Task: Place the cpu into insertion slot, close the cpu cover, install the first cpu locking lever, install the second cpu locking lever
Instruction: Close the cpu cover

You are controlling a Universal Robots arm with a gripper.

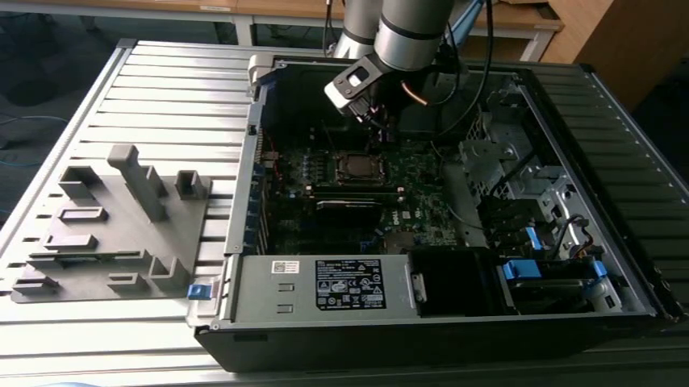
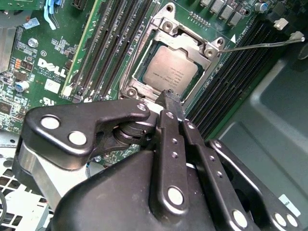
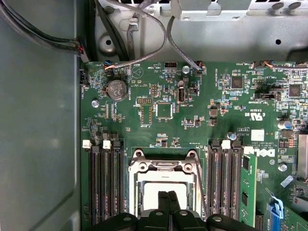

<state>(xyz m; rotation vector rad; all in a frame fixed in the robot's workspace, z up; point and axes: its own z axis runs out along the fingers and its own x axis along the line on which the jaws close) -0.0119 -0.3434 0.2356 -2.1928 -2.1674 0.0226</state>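
In the exterior view, the arm reached down into an open computer case (image 1: pixel 603 266) lying on a slatted metal surface (image 1: pixel 161 89). The pincer (image 1: pixel 379 129) hung just above the motherboard (image 1: pixel 415 181), close to the socket where the cpu (image 1: pixel 356 167) sat. On the exterior view's left, a grey fixture tray (image 1: pixel 108 226) lay on the surface, well apart from the pincer. A white-labelled power supply box (image 1: pixel 344 284) filled the near edge of the case.

In the second wrist view, the pincer (image 2: pixel 169 96) had its two black fingers (image 2: pixel 166 127) pressed together with nothing between them. Their tips were at the edge of the socket. The cpu (image 2: pixel 168 67) lay flat in the socket, dull grey top up. The cpu cover (image 2: pixel 190 42) lay down around it, its square opening framing the chip. A thin locking lever (image 2: pixel 255 46) ran out from one corner of the socket across the memory slots (image 2: pixel 231 82), its bent end near the case wall.

In the first wrist view, the closed pincer (image 3: pixel 167 196) sat over the cpu (image 3: pixel 151 192), which looked bright inside the cpu cover (image 3: pixel 163 167). Memory slots (image 3: pixel 103 183) flanked the socket on both sides. Further up the motherboard (image 3: pixel 216 96) were a coin battery (image 3: pixel 115 89) and grey cables (image 3: pixel 159 43) running towards the case wall.
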